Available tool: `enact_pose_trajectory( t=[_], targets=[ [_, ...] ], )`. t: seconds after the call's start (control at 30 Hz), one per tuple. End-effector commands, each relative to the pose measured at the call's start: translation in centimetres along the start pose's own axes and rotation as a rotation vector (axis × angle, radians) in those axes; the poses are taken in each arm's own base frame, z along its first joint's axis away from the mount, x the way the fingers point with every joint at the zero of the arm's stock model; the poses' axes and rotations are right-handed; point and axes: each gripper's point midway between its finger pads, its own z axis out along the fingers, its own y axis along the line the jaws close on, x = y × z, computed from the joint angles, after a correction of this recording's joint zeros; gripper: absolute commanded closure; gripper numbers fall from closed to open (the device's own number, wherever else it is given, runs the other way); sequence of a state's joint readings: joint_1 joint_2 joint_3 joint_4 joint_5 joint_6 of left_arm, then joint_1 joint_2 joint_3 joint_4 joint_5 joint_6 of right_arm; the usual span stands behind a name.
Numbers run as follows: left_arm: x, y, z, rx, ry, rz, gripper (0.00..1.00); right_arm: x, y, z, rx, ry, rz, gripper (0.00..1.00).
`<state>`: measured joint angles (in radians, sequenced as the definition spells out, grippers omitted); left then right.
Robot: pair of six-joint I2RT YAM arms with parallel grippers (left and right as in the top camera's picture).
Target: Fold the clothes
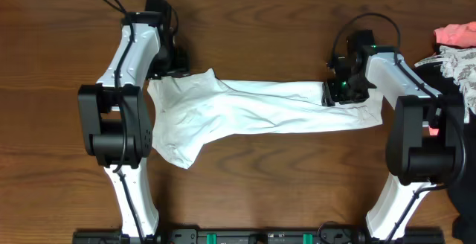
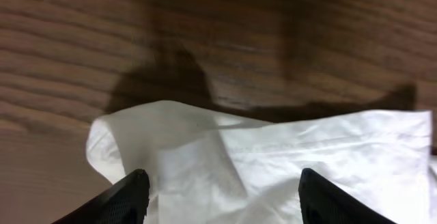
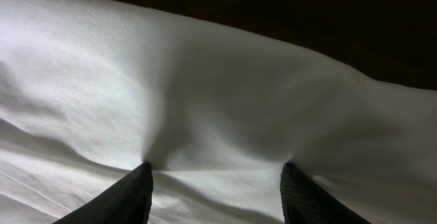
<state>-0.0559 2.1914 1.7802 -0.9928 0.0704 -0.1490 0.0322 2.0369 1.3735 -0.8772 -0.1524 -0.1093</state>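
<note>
The clothes [image 1: 260, 110] are one white T-shirt, lying stretched in a long band across the brown table [image 1: 260, 28]. Its left end spreads wider and bunches toward the front. My left gripper [image 1: 169, 71] is at the shirt's far left corner. In the left wrist view it [image 2: 222, 176] stands open, its fingers wide apart over the rumpled white cloth [image 2: 273, 156]. My right gripper [image 1: 336, 91] is at the shirt's right end. In the right wrist view it [image 3: 215, 166] is open, both fingertips pressing down into the cloth [image 3: 205, 80], which ridges up between them.
At the table's right edge lie a pink cloth [image 1: 455, 33] and a pale lacy cloth [image 1: 457, 65]. Both arm bases stand near the front edge, left [image 1: 115, 125] and right [image 1: 420, 136].
</note>
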Motion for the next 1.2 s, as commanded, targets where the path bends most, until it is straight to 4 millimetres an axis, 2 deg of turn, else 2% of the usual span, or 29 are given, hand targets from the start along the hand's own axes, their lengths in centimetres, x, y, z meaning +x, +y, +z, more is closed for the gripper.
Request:
enact_pose_trajectory(
  t=[0.0,0.13,0.2,0.27,0.33,0.43,0.5,0.67,0.87,1.03,1.17],
  targets=[
    [0.6,0.5,0.1,-0.020,0.000,0.017,0.29,0.8,-0.1,0.8,0.004,0.027,0.011,0.42],
    [1.2,0.6,1.0,-0.023,0.013,0.017,0.30,0.7,-0.1,0.7,0.004,0.020,0.010,0.43],
    [1.0,0.6,1.0,-0.022,0.008,0.017,0.34,0.6,-0.1,0.7,0.005,0.018,0.009,0.42],
    [0.8,0.6,1.0,-0.020,0.000,0.017,0.46,0.6,-0.1,0.8,0.005,0.020,0.009,0.43],
    [0.7,0.5,1.0,-0.018,-0.007,0.017,0.66,0.6,-0.1,0.7,0.005,0.019,0.009,0.42],
    [0.5,0.5,1.0,-0.017,-0.013,0.017,0.87,0.7,-0.2,0.7,0.008,0.020,0.009,0.42],
    [0.5,0.5,0.9,-0.017,-0.013,0.017,0.93,0.7,-0.4,0.7,0.021,0.022,0.009,0.42],
    [1.0,0.6,0.0,-0.018,-0.006,0.017,0.94,1.0,-0.8,0.7,0.045,0.033,0.011,0.43],
    [1.7,0.7,-3.7,-0.013,-0.031,0.012,0.94,1.1,-0.8,0.7,0.044,0.039,0.011,0.60],
    [3.3,1.0,-6.9,-0.013,-0.029,-0.007,0.94,1.3,-0.8,0.8,0.044,0.045,0.012,0.60],
    [5.1,1.4,-7.3,-0.028,0.037,-0.034,0.94,1.4,-0.8,0.8,0.043,0.049,0.013,0.60]
  ],
)
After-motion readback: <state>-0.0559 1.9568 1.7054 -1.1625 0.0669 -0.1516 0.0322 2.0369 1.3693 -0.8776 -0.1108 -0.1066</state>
